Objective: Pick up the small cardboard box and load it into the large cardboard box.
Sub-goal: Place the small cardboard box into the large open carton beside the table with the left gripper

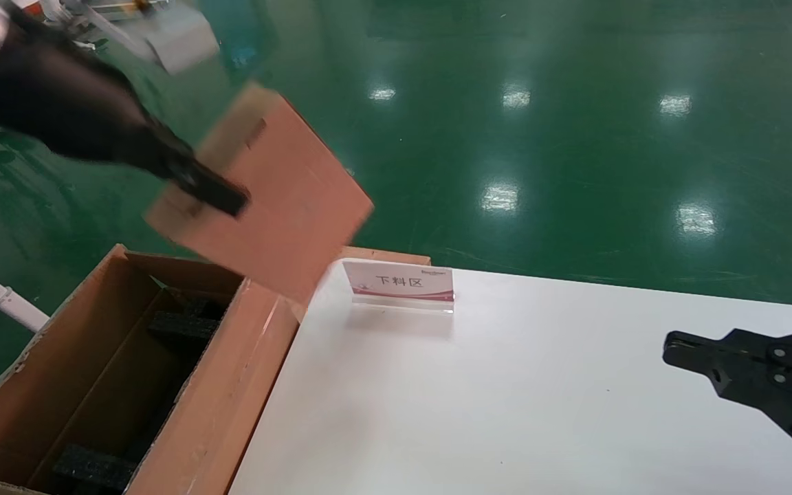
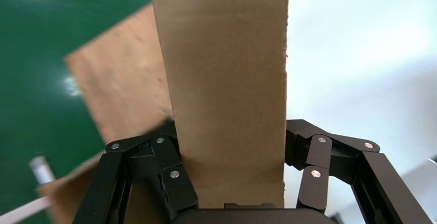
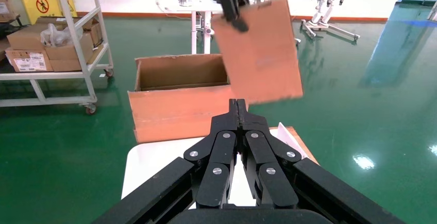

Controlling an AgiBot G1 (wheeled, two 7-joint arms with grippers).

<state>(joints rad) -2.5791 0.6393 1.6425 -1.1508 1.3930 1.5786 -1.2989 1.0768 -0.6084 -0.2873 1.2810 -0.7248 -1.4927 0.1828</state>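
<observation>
Small cardboard box (image 1: 265, 199): upper left of the head frame, airborne and tilted, clamped by the left pincer (image 1: 214, 194), above the far end of the large cardboard box (image 1: 224, 385).

Large cardboard box: lower left, open, black foam blocks (image 1: 183, 323) inside, touching the desk (image 1: 506, 399) edge.

Label stand (image 1: 399, 283): on the desk, just beside the cartons.

Right pincer (image 1: 671, 347): lower right, closed on nothing, over the desk.

Shelving cart (image 3: 51, 44): background floor.

L arm: I have it raised high at upper left, reaching forward | left gripper (image 1: 221, 196): fingers (image 2: 175, 180) clamped on both sides of the small cardboard box (image 1: 265, 196), held tilted in the air | right gripper (image 1: 674, 346): parked low at right, fingers pressed together.
</observation>
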